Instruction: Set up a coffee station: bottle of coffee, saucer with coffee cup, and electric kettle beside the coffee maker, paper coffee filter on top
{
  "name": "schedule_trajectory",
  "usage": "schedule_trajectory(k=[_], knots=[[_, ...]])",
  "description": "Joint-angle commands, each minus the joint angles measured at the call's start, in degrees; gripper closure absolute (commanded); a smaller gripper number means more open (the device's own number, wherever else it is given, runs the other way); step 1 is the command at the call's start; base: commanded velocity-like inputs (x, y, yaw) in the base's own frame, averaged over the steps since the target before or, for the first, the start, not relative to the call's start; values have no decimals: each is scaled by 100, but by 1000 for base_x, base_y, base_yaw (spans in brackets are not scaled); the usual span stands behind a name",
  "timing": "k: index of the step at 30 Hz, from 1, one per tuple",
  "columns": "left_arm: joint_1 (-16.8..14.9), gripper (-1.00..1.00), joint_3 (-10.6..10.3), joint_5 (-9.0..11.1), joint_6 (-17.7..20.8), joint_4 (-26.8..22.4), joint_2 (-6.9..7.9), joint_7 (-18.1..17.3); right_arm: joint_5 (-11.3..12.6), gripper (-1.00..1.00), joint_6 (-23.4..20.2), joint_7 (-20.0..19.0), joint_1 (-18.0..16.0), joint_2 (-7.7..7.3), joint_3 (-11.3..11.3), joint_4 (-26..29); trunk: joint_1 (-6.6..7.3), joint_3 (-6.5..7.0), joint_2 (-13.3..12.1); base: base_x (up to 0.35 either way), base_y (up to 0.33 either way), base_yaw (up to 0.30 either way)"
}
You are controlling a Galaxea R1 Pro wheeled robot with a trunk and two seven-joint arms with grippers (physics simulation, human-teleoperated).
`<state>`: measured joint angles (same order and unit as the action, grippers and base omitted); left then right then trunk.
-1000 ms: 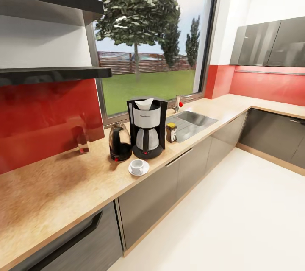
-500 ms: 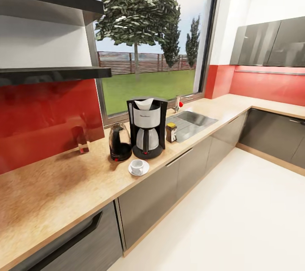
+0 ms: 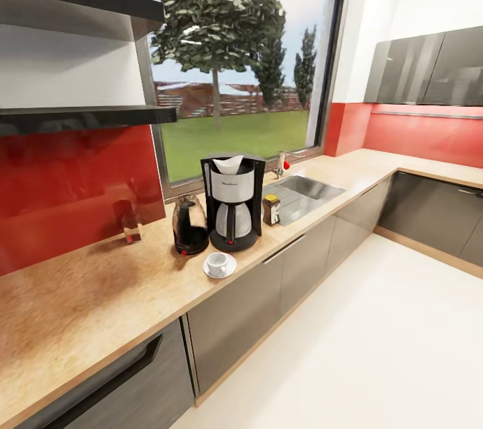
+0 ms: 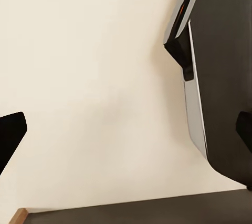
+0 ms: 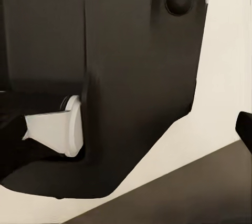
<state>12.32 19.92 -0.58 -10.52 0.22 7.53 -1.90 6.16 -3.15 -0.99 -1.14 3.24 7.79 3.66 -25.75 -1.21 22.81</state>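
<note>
The coffee maker stands on the kitchen countertop under the window, with the white paper coffee filter sitting in its top. The electric kettle is close on its left and the bottle of coffee close on its right. In front, the coffee cup rests on the saucer. Both kitchen shelves at upper left look bare. My left gripper is open over pale floor. My right gripper is open, facing the robot's dark base.
A steel sink with a tap lies right of the bottle. A clear glass stands by the red backsplash left of the kettle. Grey cabinet fronts run under the counter, which turns a corner at far right. White floor stretches along it.
</note>
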Motion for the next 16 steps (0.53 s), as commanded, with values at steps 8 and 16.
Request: schedule_trajectory(k=[8,16], knots=[[-2,-100,29,15,-69,-30,-32,-21,60,-100,-27,-7,-1,-6,47,798,-3,-12,12,0,0,0],[-21,-100,21,20,-90,-88,-87,-21,53,-100,-28,-7,-1,-7,47,886,-3,-12,12,0,0,0]])
